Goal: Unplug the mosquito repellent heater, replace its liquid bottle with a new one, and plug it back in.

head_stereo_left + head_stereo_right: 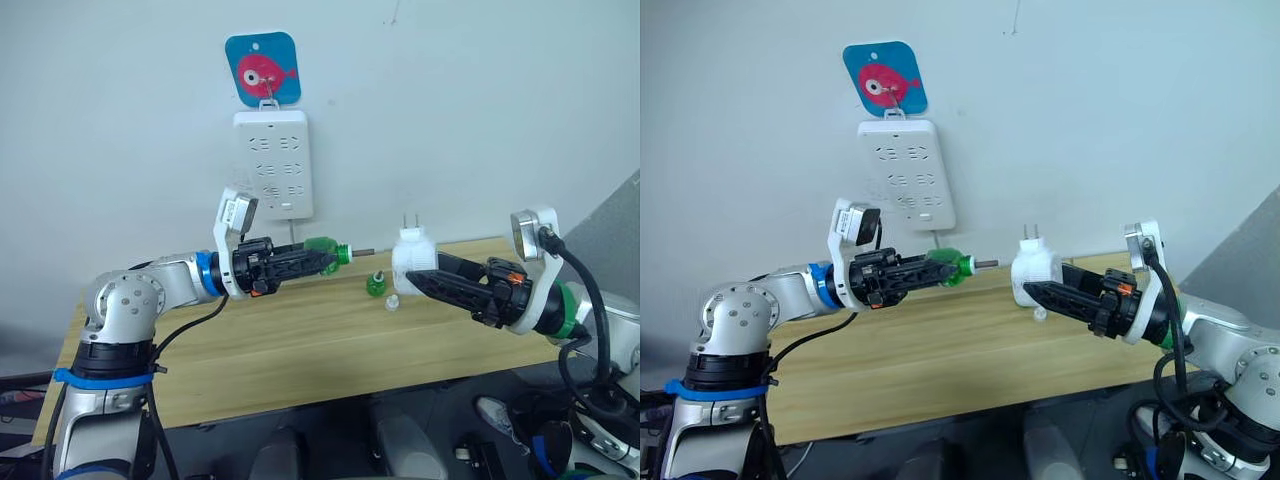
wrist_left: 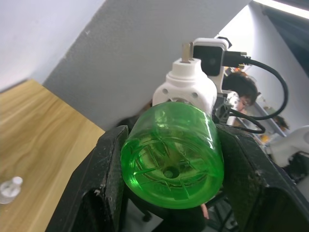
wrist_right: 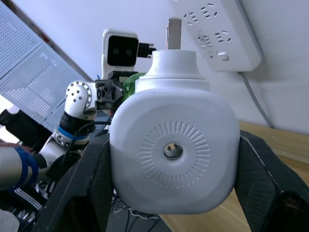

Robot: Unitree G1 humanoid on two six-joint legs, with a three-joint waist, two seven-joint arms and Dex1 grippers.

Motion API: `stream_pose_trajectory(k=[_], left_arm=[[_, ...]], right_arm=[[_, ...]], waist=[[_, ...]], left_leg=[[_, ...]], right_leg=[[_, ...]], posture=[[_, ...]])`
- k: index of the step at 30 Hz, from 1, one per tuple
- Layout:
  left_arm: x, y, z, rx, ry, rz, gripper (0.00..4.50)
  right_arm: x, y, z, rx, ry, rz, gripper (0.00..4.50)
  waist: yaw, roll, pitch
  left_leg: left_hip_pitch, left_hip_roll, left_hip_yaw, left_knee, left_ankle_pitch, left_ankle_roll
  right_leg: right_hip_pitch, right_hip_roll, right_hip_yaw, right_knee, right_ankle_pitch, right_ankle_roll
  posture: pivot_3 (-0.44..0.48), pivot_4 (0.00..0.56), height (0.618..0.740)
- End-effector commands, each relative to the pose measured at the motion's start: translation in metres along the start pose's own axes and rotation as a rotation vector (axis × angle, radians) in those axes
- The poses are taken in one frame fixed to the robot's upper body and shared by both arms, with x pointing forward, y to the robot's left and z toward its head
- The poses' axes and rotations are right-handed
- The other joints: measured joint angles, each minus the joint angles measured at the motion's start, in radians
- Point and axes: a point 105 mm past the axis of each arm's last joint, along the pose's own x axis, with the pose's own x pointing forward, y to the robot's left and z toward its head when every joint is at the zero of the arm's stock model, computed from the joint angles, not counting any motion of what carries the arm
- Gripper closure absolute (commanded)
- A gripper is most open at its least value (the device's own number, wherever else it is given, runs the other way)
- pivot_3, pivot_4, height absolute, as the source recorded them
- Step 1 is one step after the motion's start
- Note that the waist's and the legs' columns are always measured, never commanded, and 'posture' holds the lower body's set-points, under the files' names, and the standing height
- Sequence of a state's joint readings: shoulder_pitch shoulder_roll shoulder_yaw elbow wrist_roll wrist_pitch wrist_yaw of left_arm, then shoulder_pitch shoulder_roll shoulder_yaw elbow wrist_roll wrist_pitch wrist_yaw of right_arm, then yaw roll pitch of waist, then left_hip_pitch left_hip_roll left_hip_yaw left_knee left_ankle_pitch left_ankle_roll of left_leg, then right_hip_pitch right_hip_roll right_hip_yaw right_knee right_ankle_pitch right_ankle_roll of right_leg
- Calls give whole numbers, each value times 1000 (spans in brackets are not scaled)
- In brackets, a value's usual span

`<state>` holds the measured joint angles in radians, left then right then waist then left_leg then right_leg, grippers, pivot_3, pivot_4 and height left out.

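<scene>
My right gripper (image 1: pixel 408 278) is shut on the mosquito repellent heater (image 1: pixel 412 256), a white rounded unit held above the table with its two prongs pointing up. In the right wrist view the heater (image 3: pixel 174 150) sits between the fingers, its round vent facing the camera. My left gripper (image 1: pixel 318 260) is shut on a green liquid bottle (image 1: pixel 326 252) held sideways, its wick pointing at the heater across a short gap. The bottle's base (image 2: pixel 171 157) faces the left wrist camera, with the heater (image 2: pixel 186 87) just beyond. A second small green bottle (image 1: pixel 375 284) stands on the table.
A white multi-socket power strip (image 1: pixel 272 163) hangs on the wall under a blue fish hook (image 1: pixel 263 68). A small clear cap (image 1: pixel 392 302) lies on the wooden table (image 1: pixel 300 340) near the second bottle. Both arms hover over the table's back half.
</scene>
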<state>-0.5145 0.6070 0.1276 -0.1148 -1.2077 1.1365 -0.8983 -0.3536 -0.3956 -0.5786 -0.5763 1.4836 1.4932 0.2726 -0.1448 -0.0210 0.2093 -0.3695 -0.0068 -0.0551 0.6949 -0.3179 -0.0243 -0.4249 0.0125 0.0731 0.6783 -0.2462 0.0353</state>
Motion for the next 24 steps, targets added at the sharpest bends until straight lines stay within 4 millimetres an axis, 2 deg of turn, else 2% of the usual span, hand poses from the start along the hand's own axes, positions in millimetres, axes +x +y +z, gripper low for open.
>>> stream_pose_trajectory(k=[1,7,24], left_arm=[[-3,-16,12,59,-6,-43,2095],[2,-20,8,86,31,-66,2095],[12,-23,2,59,37,-110,2095]], right_arm=[[3,14,9,39,-53,40,1554],[9,24,17,116,-48,50,1554],[17,29,10,146,-32,69,1554]], waist=[[-1,0,0],[1,-1,-2],[6,-2,-15]], left_leg=[[-2,0,0,0,0,0],[-9,0,1,2,0,0],[-13,0,1,3,1,0]], right_leg=[[-1,0,0,0,0,0],[-7,0,0,0,0,0],[-12,1,0,1,0,0]], posture=[[-180,111,740],[-174,110,740],[-168,111,740]])
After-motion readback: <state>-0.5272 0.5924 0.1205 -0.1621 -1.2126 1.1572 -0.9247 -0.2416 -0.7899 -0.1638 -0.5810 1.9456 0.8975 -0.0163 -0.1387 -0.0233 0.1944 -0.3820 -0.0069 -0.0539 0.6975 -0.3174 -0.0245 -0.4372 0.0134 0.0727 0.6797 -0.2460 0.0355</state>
